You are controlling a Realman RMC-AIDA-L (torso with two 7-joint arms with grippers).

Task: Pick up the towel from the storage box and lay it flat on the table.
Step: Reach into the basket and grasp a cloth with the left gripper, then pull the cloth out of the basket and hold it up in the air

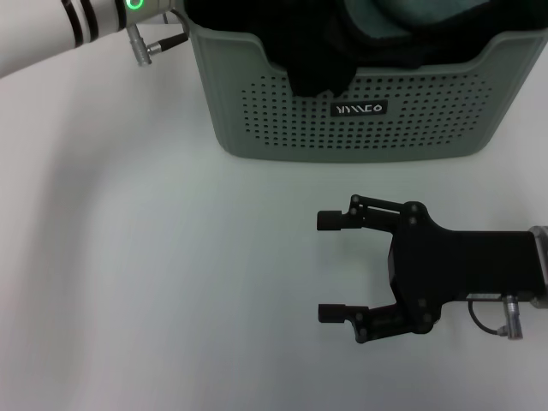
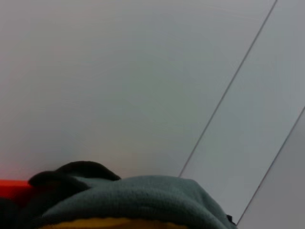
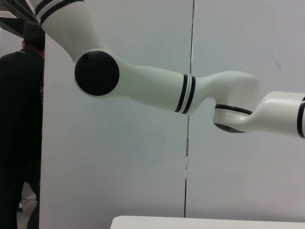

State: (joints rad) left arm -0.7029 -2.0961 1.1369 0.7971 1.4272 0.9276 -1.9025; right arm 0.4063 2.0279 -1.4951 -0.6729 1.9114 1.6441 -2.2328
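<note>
The towel (image 1: 385, 17), soft grey-teal fleece, lay bunched with a black cloth (image 1: 317, 51) inside the perforated storage box (image 1: 282, 120) at the table's (image 1: 154, 282) far edge. The right gripper (image 1: 332, 267) rested over the tabletop, jaws wide apart and empty. Only the left wrist view showed the towel's yellow face; the left gripper's jaws could not be seen.

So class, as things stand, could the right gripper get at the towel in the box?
Probably not yet: the right gripper hovers open above the table, outside the box; its near wall screens the towel.
</note>
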